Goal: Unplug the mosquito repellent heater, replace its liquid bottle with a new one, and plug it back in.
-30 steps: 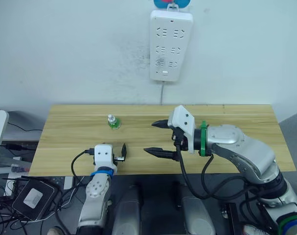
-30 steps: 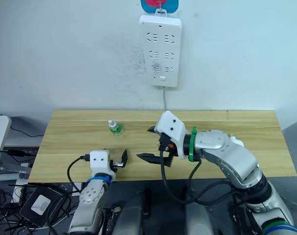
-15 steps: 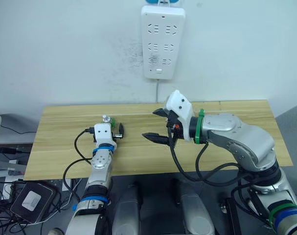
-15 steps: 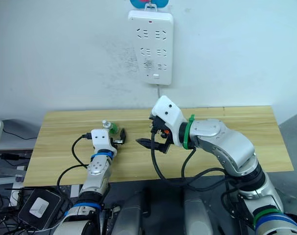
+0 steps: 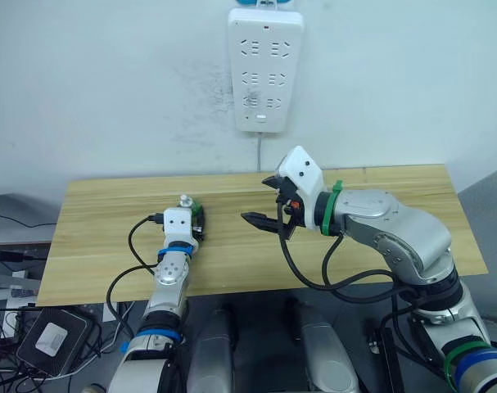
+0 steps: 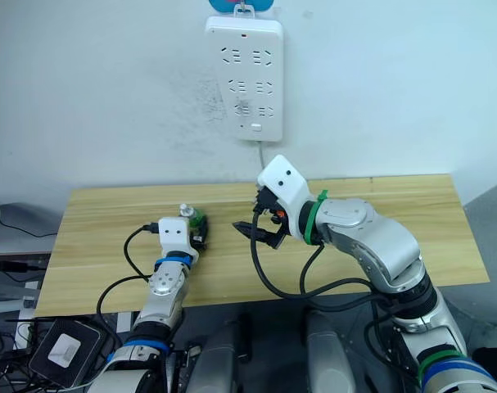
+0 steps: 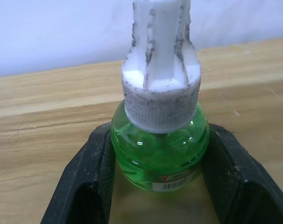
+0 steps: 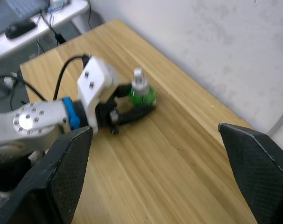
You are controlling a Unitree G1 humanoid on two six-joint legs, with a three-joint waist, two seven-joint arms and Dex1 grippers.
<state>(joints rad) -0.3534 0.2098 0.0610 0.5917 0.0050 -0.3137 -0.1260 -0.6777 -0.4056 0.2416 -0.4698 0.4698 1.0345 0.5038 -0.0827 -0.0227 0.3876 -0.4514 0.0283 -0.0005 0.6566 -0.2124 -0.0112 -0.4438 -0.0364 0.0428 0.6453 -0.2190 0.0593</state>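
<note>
I see my left claw (image 7: 157, 186) set around a small green liquid bottle (image 7: 160, 154) with a white ribbed cap, standing upright at centre left of the wooden desk (image 5: 395, 205); its fingers (image 7: 90, 182) sit at both sides, touching or nearly so. The bottle's tiny label is unreadable. My right claw (image 5: 268, 201) hangs wide apart above the desk's middle. A white power strip (image 5: 264, 70) hangs on the wall, top centre.

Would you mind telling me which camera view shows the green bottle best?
The left wrist view: the bottle stands close up between the left gripper jaws, its white cap and label plain. The right wrist view shows it small, between the same jaws. In the eye views it is tiny, partly behind the left gripper.
</note>
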